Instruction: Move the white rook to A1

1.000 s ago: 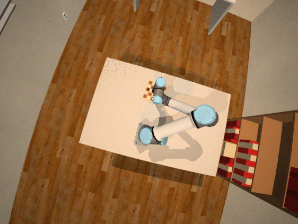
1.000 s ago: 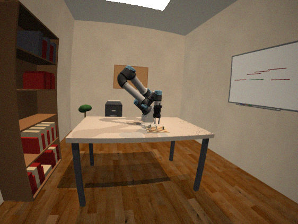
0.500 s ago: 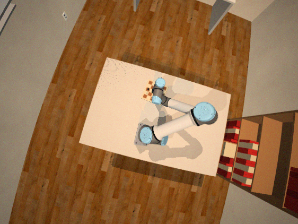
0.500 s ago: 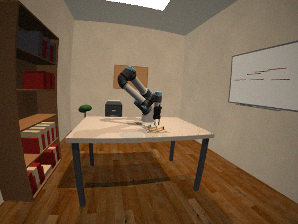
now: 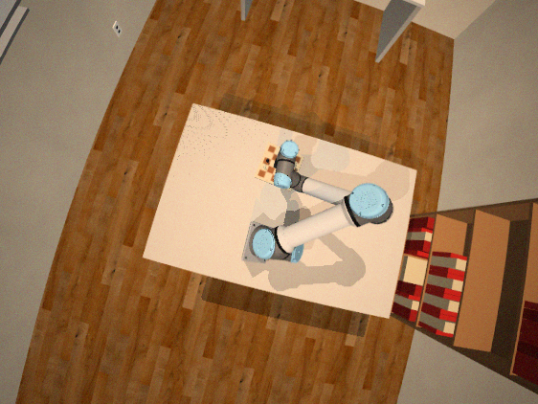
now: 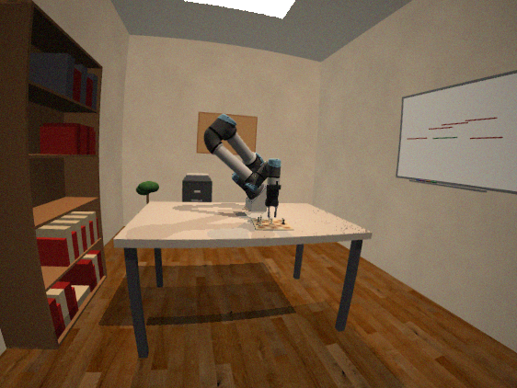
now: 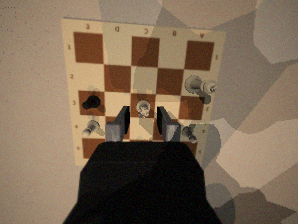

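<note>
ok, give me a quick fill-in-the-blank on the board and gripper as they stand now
1. The gripper is ___ and holds nothing.
2. The white piece seen between the fingers in the wrist view stands in column ___.
3. The black piece stands in column E, row ___.
4. Square A1 has ___ piece on it.

Missing words: open; C; 3; no
</note>
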You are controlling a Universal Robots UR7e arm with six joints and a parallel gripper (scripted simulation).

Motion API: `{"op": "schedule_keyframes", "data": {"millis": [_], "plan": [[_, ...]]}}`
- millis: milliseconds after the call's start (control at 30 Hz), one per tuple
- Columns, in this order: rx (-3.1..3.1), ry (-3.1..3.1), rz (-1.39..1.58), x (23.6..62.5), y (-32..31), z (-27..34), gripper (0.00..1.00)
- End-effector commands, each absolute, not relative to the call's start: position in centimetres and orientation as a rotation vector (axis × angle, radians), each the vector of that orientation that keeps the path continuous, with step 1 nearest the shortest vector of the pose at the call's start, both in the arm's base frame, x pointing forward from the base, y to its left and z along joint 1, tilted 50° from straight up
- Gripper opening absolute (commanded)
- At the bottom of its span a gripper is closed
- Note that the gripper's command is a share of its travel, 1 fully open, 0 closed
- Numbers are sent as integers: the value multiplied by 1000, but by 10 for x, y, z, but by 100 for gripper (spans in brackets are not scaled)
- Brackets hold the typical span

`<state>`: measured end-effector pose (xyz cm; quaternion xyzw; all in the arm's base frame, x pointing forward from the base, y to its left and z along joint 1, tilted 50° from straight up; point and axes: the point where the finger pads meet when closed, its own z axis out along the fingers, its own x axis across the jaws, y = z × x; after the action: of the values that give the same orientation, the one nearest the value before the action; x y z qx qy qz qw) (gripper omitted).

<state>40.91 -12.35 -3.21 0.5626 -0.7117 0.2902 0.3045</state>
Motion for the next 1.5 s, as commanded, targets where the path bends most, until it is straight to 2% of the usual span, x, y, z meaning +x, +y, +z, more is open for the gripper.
{"op": "schedule_keyframes", "data": {"millis": [0, 1467], "plan": [[1491, -1885, 770, 409, -123, -32, 73], [1491, -1885, 770, 407, -138, -45, 73]]}}
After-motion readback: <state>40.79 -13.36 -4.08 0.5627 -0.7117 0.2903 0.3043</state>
